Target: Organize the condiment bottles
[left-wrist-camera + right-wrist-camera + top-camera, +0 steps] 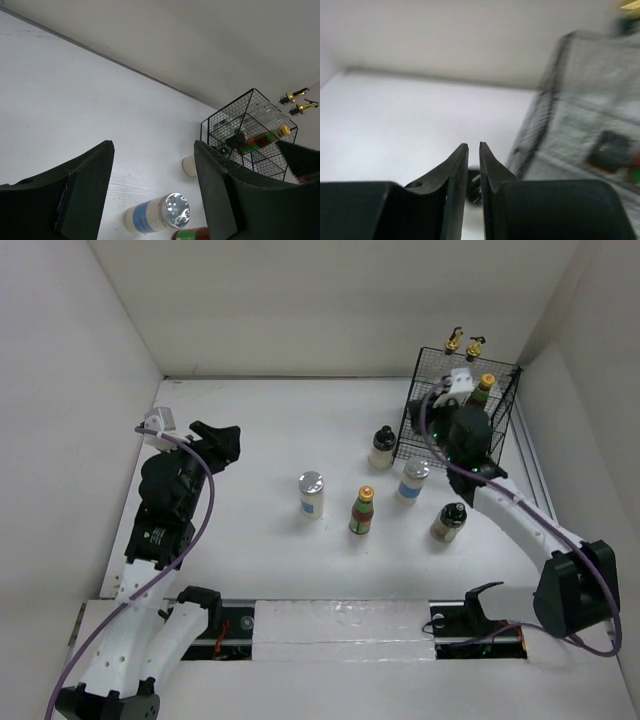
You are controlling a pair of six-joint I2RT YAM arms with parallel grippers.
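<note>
1. Standing loose on the white table (250, 420) are five of the condiment bottles: a silver-lidded jar with a blue label (311, 493), an orange-capped bottle with a red and green label (362, 510), a black-capped cream jar (382, 447), a second silver-lidded blue-labelled jar (413, 480) and a black-lidded dark jar (449, 522). Another orange-capped bottle (484, 390) sits in the black wire basket (508, 405) at the far right. Two clear gold-spouted bottles (455, 342) are at the back of the basket.
2. I'd judge them all light, rigid and smooth-sided, so likely slippery, and narrow enough to tip if nudged. The safest hold looks like the body just below the lid. The tall ones should never be taken by the spout.
3. The left gripper (152, 145) hovers over bare table, well left of the jars. Its jaws are spread wide with nothing between them.
4. The right gripper (474, 145) is just beside the basket. Its jaws are drawn almost together, leaving a thin slit, and they grip nothing.
5. The overhead view alone shows the whole spread, but the wrist hides the right jaws there. The left wrist view looks through the mesh at the basketed bottle. The right wrist view is blurred. It shows the slit and a dark cap beyond the fingertips, but I cannot tell whose cap it is.
</note>
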